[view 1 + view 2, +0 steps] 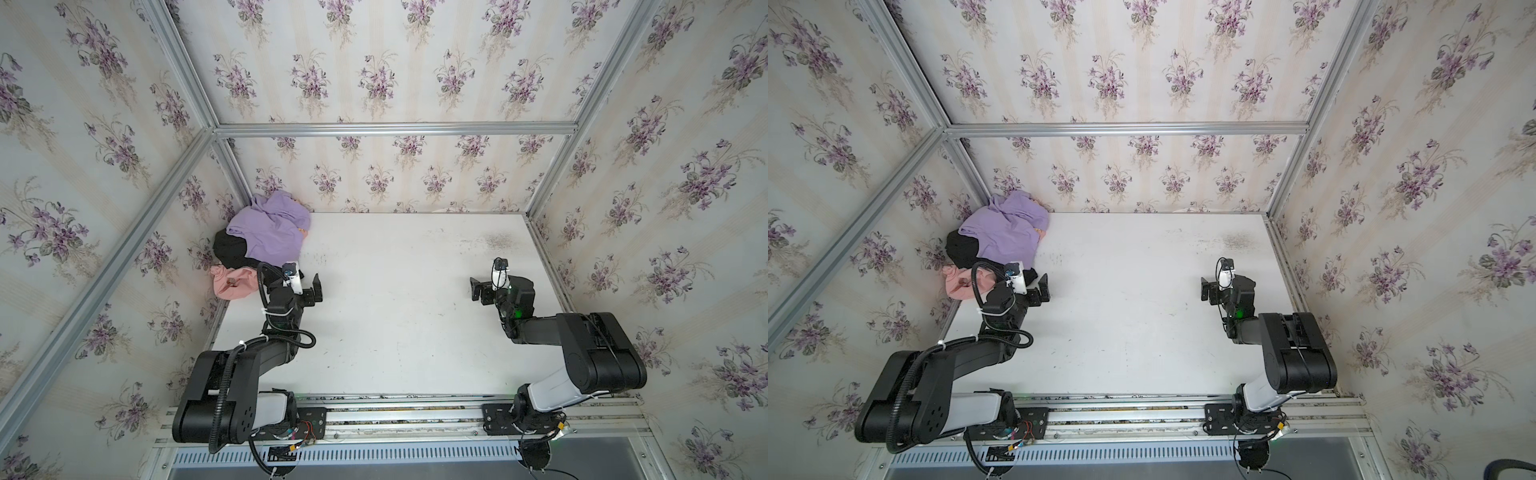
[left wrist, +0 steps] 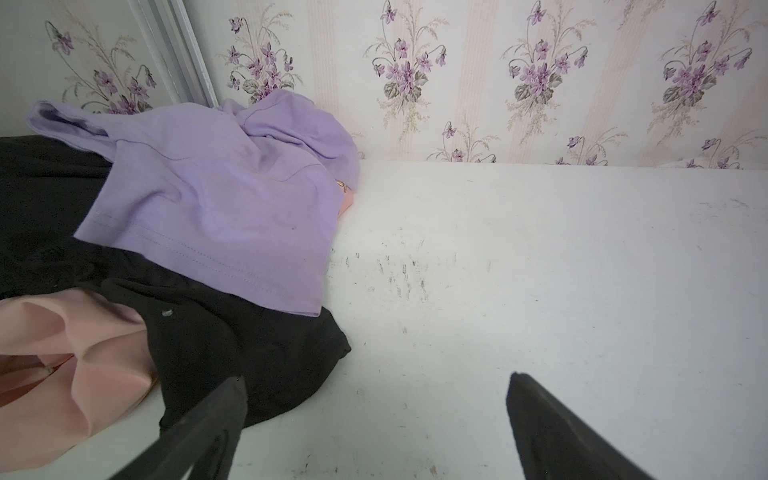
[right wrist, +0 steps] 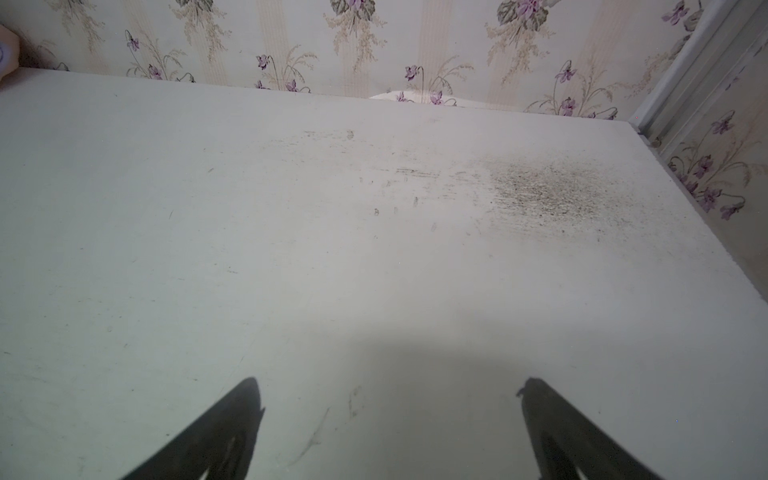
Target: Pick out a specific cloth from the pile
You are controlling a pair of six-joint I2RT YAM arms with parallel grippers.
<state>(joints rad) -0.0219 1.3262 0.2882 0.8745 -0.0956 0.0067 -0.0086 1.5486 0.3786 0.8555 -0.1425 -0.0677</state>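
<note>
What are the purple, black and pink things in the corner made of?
The purple cloth looks like soft knit cotton, matte: it crumples and has a stitched hem. The black cloth looks soft and matte too, but its weave is too dark to tell. The pink cloth seems smoother, with faint sheen on rounded folds, maybe synthetic.

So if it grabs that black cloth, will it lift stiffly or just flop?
Probably flop: the black cloth lies crumpled in soft folds, so it should drape. It may well drag the lilac cloth, which lies over part of it. It looks thin, so likely light.
</note>
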